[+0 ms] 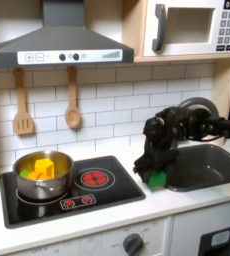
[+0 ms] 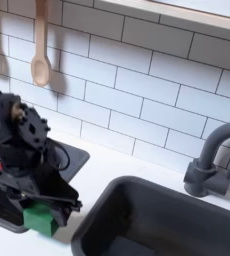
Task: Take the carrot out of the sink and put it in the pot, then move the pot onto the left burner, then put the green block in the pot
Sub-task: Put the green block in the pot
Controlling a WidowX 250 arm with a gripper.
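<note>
Gripper (image 1: 155, 176) in the first exterior view was clamped on the green block (image 1: 158, 180), between the black stovetop (image 1: 67, 195) and the sink (image 1: 202, 165), just above the counter (image 1: 177, 205). On the left burner sat the pot (image 1: 42, 172), with the carrot (image 1: 44, 170) inside it.

In the second exterior view, the gripper (image 2: 42, 212) held the green block (image 2: 39, 219) near the sink's (image 2: 167, 215) left rim.

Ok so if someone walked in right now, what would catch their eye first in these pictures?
Probably the black gripper hanging over the white counter between the stovetop and the sink, with the green block between its fingers and seemingly lifted off the counter. Next, the pot on the burner at the first exterior view's left, with orange and yellow pieces inside.
</note>
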